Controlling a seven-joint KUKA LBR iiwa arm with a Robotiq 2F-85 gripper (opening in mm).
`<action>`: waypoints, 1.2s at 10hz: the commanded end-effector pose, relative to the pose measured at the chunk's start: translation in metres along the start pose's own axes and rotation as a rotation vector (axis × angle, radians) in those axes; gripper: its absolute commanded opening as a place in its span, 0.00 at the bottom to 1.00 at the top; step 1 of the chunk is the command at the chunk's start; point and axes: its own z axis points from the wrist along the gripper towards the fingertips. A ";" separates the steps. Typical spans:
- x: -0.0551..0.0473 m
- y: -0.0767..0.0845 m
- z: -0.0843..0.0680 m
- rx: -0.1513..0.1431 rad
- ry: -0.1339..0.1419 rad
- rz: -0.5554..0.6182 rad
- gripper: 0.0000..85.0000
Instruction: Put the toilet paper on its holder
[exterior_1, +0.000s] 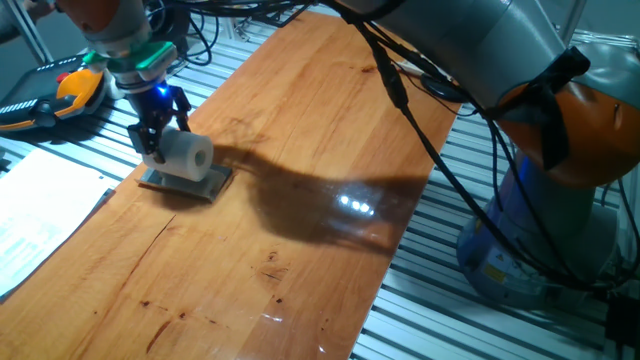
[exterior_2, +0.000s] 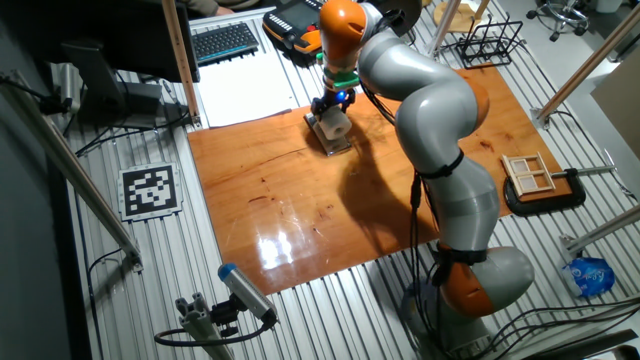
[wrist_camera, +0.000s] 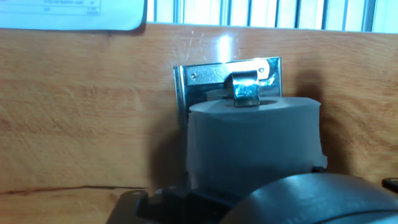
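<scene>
Wooden table (exterior_1: 300, 150) far edge | toilet paper (exterior_1: 187, 155) on holder (exterior_1: 205, 184) | end effector (exterior_1: 156, 143) beside

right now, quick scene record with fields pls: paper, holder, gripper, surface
paper: toilet paper lying on its side over the holder
holder: holder, shiny metal plate flat on the table, bracket showing above the roll
gripper: gripper at the roll's end; open or shut unclear
surface: wooden table
</scene>
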 end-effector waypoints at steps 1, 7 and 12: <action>0.000 -0.001 -0.001 0.002 -0.007 -0.007 1.00; 0.016 -0.017 -0.032 0.004 -0.048 -0.051 1.00; 0.044 -0.024 -0.042 0.025 -0.100 -0.081 1.00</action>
